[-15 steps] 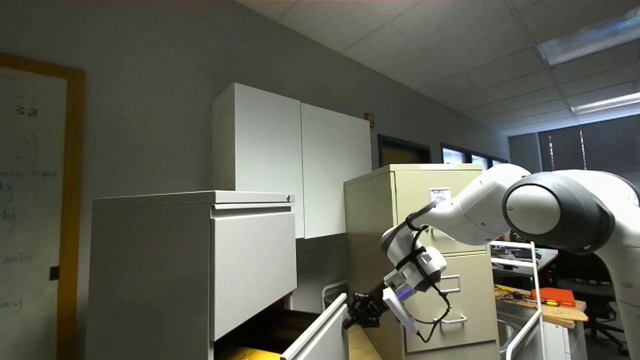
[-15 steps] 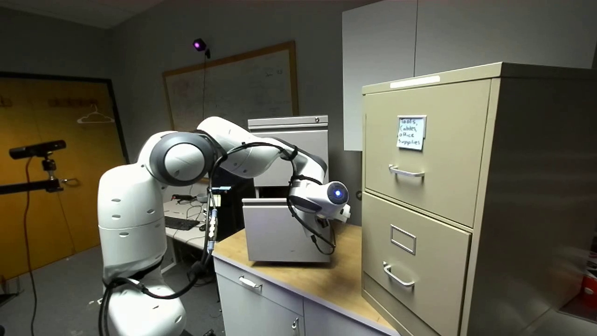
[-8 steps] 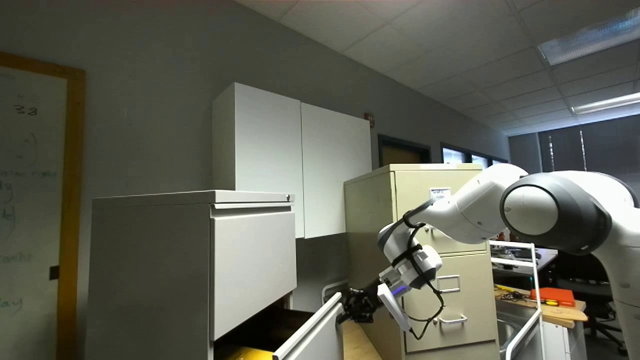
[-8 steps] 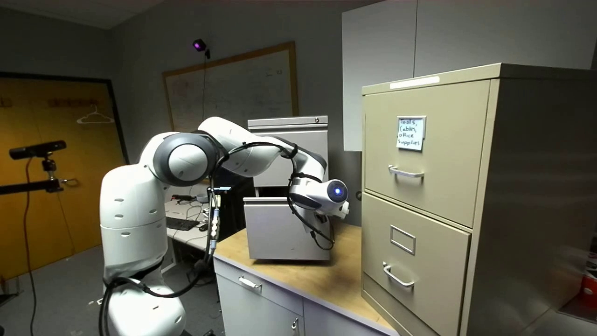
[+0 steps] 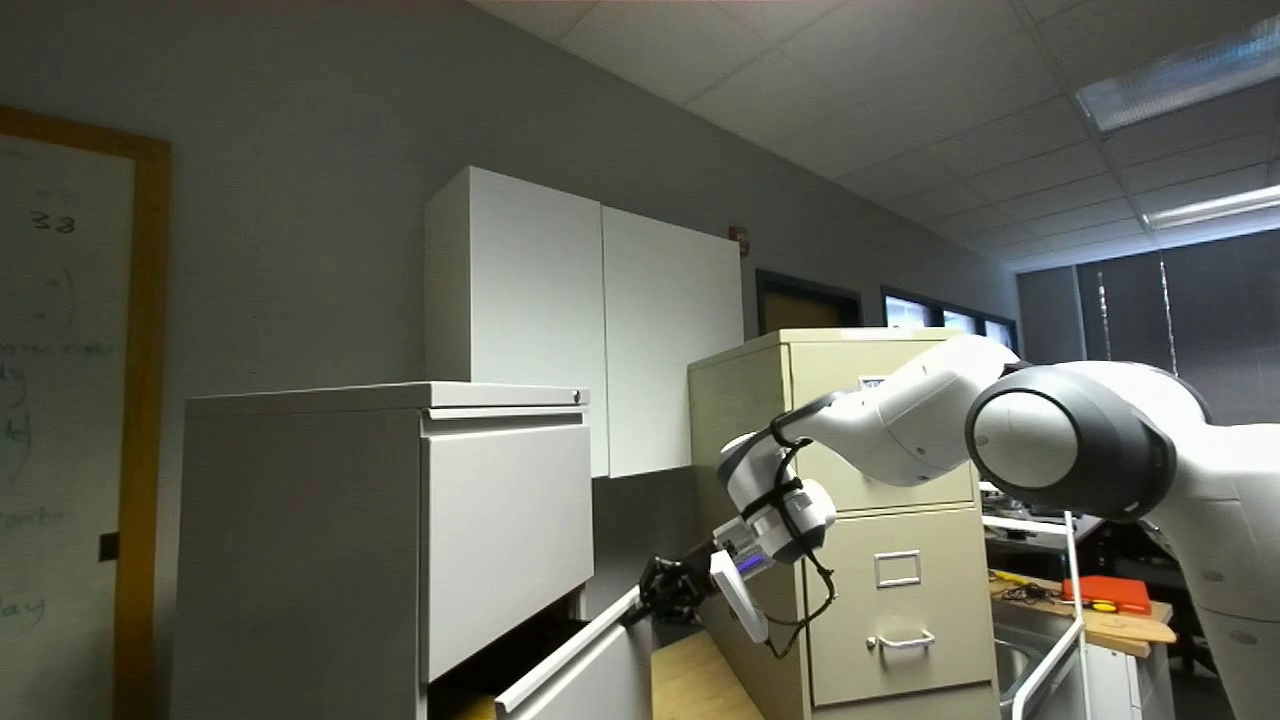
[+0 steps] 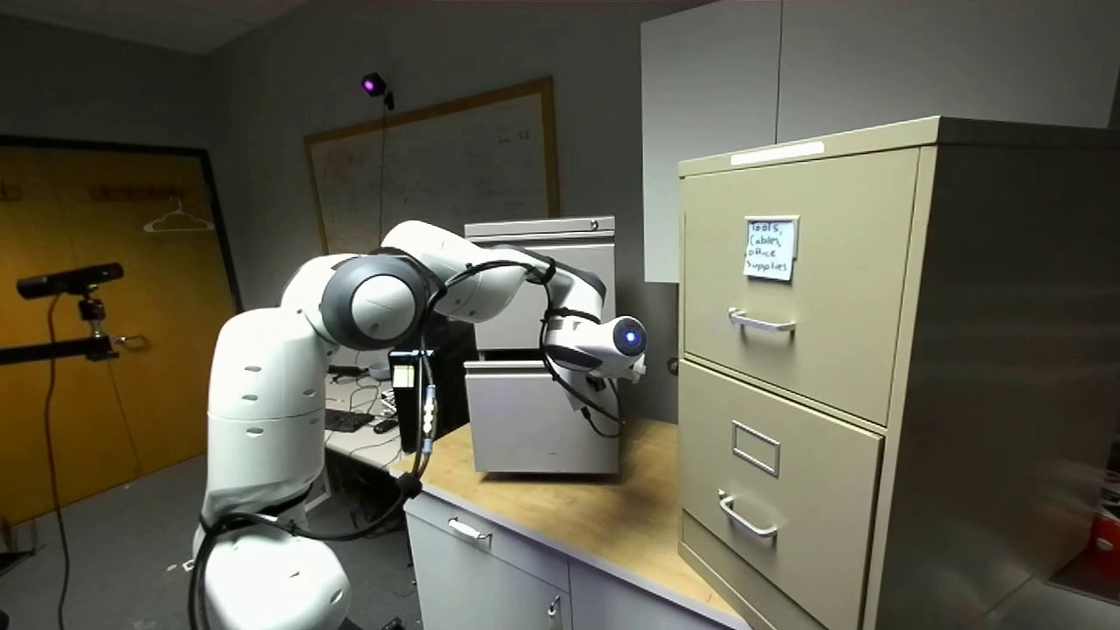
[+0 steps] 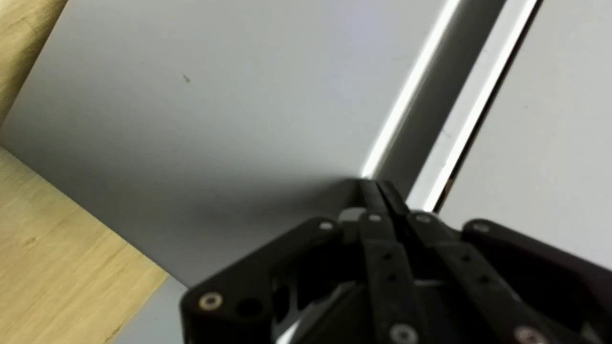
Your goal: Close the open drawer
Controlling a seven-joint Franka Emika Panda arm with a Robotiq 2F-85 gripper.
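The drawer (image 5: 600,672) is the lower, wide white front of the white cabinet (image 5: 300,540), and it stands partly pulled out. A bit of yellow shows inside it. In an exterior view its flat front (image 6: 538,429) faces the camera, partly covered by the arm. My gripper (image 5: 634,612) is at the drawer front's upper edge near its far end. In the wrist view the black fingertips (image 7: 377,182) are together with nothing between them. They touch or nearly touch the drawer's front panel (image 7: 229,95) just below its top lip. The gripper is hidden behind the wrist in an exterior view.
The cabinet's taller upper drawer front (image 5: 510,530) is flush above. A beige filing cabinet (image 6: 787,420) with handled drawers stands close beside the arm. A wooden countertop (image 6: 560,507) lies under the drawer. A white wall cabinet (image 5: 670,340) hangs behind.
The drawer has moved inward toward the white cabinet, and its gap has narrowed. My gripper has moved with it, staying at its front panel. The arm has reached farther forward.
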